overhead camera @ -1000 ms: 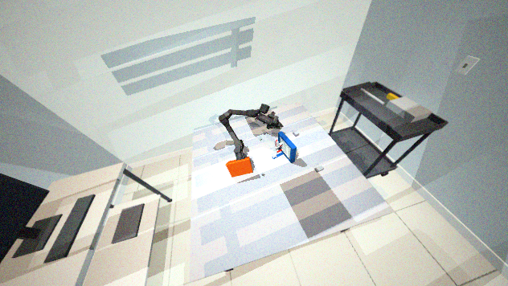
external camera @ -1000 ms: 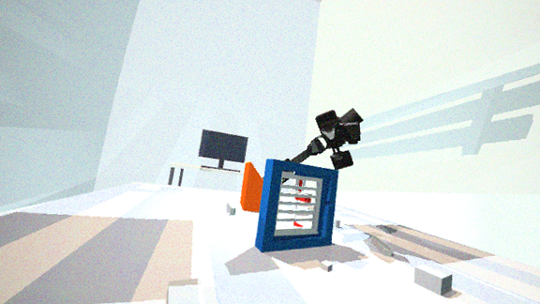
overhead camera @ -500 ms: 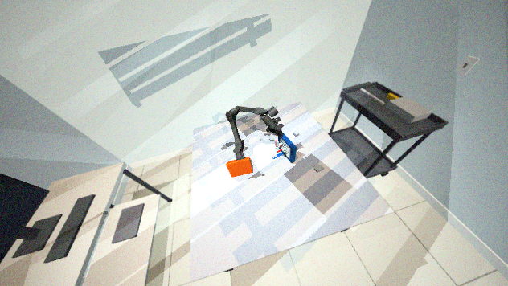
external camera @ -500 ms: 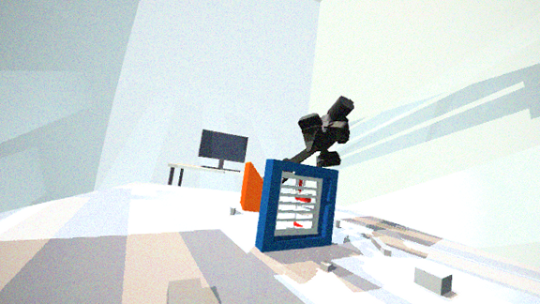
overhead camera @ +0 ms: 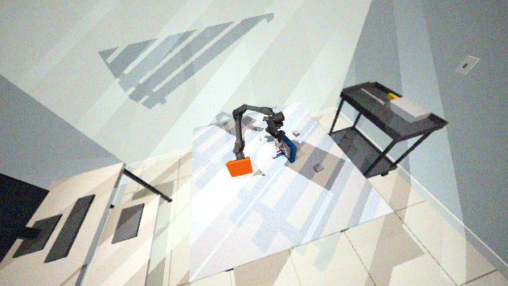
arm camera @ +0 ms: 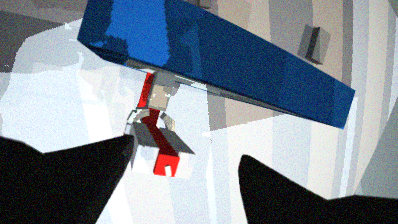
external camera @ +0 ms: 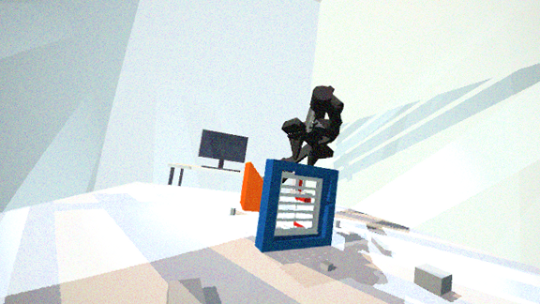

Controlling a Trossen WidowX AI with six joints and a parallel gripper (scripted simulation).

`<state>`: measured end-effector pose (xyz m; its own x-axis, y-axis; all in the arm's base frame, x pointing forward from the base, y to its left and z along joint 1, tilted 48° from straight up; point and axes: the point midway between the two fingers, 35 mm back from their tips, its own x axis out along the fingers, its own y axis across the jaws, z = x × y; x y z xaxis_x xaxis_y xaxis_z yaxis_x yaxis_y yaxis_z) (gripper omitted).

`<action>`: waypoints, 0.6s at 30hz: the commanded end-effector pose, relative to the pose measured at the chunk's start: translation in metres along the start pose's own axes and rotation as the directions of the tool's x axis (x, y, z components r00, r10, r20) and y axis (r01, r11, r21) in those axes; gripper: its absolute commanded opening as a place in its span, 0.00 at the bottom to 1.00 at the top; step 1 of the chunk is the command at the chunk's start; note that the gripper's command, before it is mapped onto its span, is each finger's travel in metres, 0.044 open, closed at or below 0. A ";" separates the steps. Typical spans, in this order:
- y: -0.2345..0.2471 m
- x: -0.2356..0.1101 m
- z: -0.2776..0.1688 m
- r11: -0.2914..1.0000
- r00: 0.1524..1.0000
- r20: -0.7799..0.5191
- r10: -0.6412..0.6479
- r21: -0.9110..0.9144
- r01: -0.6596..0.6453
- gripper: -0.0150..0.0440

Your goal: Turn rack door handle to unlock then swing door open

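Note:
The blue frame (overhead camera: 291, 152) (external camera: 266, 206) (arm camera: 225, 65) stands upright on the table (overhead camera: 249, 229). The grey slatted door (external camera: 298, 213) sits within it and looks closed in the exterior view. The red handle (arm camera: 166, 164) stands out from the door on the arm's side; red parts show through the slats in the exterior view. My gripper (arm camera: 187, 153) (overhead camera: 280, 136) is open, above the handle side of the frame. In the wrist view the handle's near end shows between the fingers, closer to the left one. Whether a finger touches the frame or handle cannot be told.
An orange box (overhead camera: 239, 168) (external camera: 251, 188) is beside the arm's base. Small grey blocks stand around the frame, one beyond it (overhead camera: 318, 168) (arm camera: 314, 44) and another (external camera: 432, 279) nearer the exterior camera. A dark cart (overhead camera: 395, 120) stands past the table edge.

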<state>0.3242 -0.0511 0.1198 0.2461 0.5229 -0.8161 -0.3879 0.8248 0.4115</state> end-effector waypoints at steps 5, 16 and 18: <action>-0.005 -0.004 -0.008 0.985 0.988 -0.009 0.156 0.070 -0.155 0.75; -0.010 -0.012 -0.012 0.915 0.929 0.039 0.368 0.163 -0.369 0.75; -0.010 -0.013 -0.012 0.909 0.925 0.044 0.378 0.168 -0.380 0.75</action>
<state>0.3133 -0.0660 0.1183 0.1137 0.7875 -0.6057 -0.3006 0.6084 0.7345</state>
